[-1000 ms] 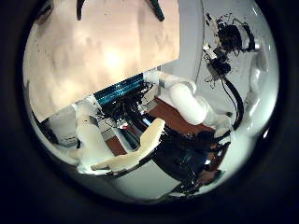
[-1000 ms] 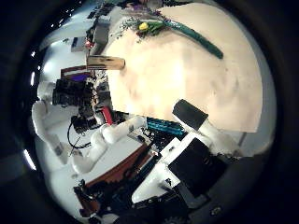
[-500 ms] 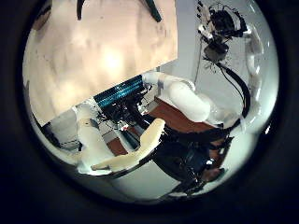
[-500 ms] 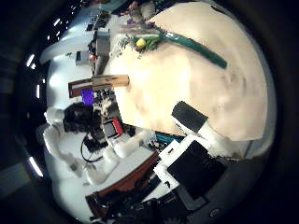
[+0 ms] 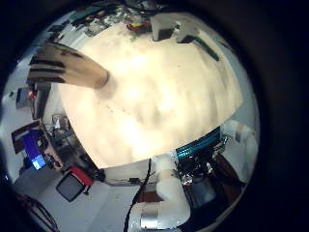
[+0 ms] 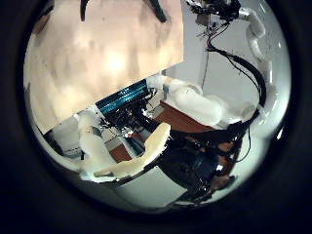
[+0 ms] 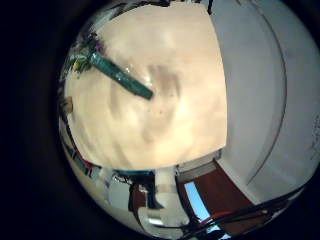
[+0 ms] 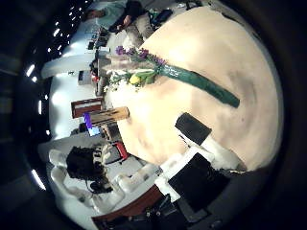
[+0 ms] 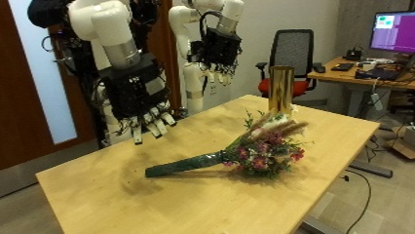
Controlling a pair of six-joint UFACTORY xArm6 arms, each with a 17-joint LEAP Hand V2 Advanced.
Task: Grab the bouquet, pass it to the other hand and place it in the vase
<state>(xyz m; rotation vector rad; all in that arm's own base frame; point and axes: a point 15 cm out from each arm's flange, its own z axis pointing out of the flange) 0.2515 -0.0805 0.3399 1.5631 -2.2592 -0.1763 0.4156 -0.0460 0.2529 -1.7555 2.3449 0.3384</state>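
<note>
— Where's the bouquet (image 9: 249, 150) as you look across the counter (image 9: 124, 200)?

— You have it lying flat on the pale wooden counter, roughly in the middle. Its pink and purple flower heads point toward the vase (image 9: 281, 90), and its dark green wrapped stem (image 9: 186, 166) points back toward the nearer arm. Nothing is touching it.

— And the vase?

— You'll see a tall gold vase standing upright near the far edge of the counter, just beyond the flower heads. I can't tell whether the topmost sprigs touch it.

— What is the right hand (image 9: 143, 96) doing?

— It hangs above the counter, beside the stem end of the bouquet and clear of it. Its fingers (image 9: 157, 121) droop downward, relaxed and spread, and they hold nothing. From its thumb-side palm view you look down on the whole bouquet (image 8: 153, 73) on the counter. The little-finger-side view shows the green stem (image 7: 120, 74) on the bare wood.

— And the left hand (image 9: 215, 47)?

— You'll find it farther back and higher, above the far side of the counter and well apart from the bouquet. Its fingers (image 9: 211, 64) hang loose and empty too. Its little-finger-side view takes in the counter from above, with the vase (image 5: 75, 68) at one edge.
</note>
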